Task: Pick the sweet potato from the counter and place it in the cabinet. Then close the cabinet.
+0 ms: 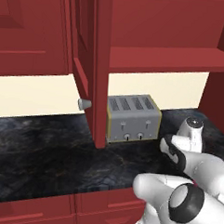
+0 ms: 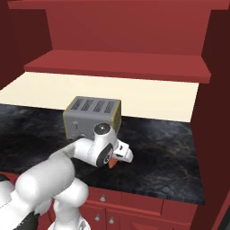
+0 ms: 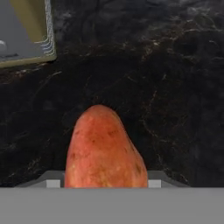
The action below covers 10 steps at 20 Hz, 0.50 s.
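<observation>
I have the jaws pinching the sweet potato (image 3: pixel 105 151) low over the counter (image 3: pixel 175 87); my gripper (image 2: pixel 117 158) sits just in front of the toaster (image 2: pixel 92 115), beneath the open cabinet (image 1: pixel 95 66).

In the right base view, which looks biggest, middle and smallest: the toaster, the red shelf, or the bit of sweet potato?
1. The red shelf, largest, spanning most of the picture.
2. The toaster.
3. The sweet potato, smallest; just a sliver shows under the hand, so its true size is hidden.

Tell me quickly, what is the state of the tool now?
Tool: closed on the sweet potato, low over the counter.
</observation>
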{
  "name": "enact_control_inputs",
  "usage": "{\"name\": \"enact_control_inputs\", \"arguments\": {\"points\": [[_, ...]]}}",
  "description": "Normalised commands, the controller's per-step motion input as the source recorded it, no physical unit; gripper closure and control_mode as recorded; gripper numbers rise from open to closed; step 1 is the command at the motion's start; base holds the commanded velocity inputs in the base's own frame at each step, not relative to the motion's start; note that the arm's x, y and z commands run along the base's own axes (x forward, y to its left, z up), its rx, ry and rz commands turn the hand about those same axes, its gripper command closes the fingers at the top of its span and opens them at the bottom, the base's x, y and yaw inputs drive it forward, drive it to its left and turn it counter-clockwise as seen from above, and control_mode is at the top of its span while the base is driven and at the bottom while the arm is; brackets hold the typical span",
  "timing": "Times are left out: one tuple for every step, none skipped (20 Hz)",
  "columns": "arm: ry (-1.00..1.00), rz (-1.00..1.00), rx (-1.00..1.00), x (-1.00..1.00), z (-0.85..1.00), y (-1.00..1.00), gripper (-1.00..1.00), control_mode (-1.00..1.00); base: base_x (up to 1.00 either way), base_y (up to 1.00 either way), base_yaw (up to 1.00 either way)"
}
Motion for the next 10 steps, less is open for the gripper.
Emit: {"name": "enact_control_inputs", "arguments": {"points": [[-0.05, 0.27, 0.0, -0.07, 1.0, 0.06, 1.0, -1.0, 0.0, 0.0, 0.0], [-0.05, 0.28, 0.0, -0.13, 1.0, 0.03, 1.0, -1.0, 0.0, 0.0, 0.0], [-0.07, 0.27, 0.0, -0.19, 1.0, 0.04, 1.0, -1.0, 0.0, 0.0, 0.0], [-0.1, 0.23, 0.0, -0.3, 1.0, 0.0, 1.0, -1.0, 0.0, 0.0, 0.0], [-0.17, 0.18, 0.0, -0.39, 1.0, 0.0, 1.0, -1.0, 0.0, 0.0, 0.0], [-0.17, 0.17, 0.0, -0.39, 1.0, 0.0, 1.0, -1.0, 0.0, 0.0, 0.0], [-0.15, 0.17, 0.0, -0.35, 1.0, 0.0, 1.0, -1.0, 0.0, 0.0, 0.0], [-0.12, 0.18, 0.0, -0.3, 1.0, 0.0, 1.0, -1.0, 0.0, 0.0, 0.0], [-0.1, 0.18, 0.0, -0.23, 1.0, 0.0, 1.0, -1.0, 0.0, 0.0, 0.0], [-0.1, 0.18, 0.0, -0.17, 1.0, 0.0, 1.0, -1.0, 0.0, 0.0, 0.0]]}}
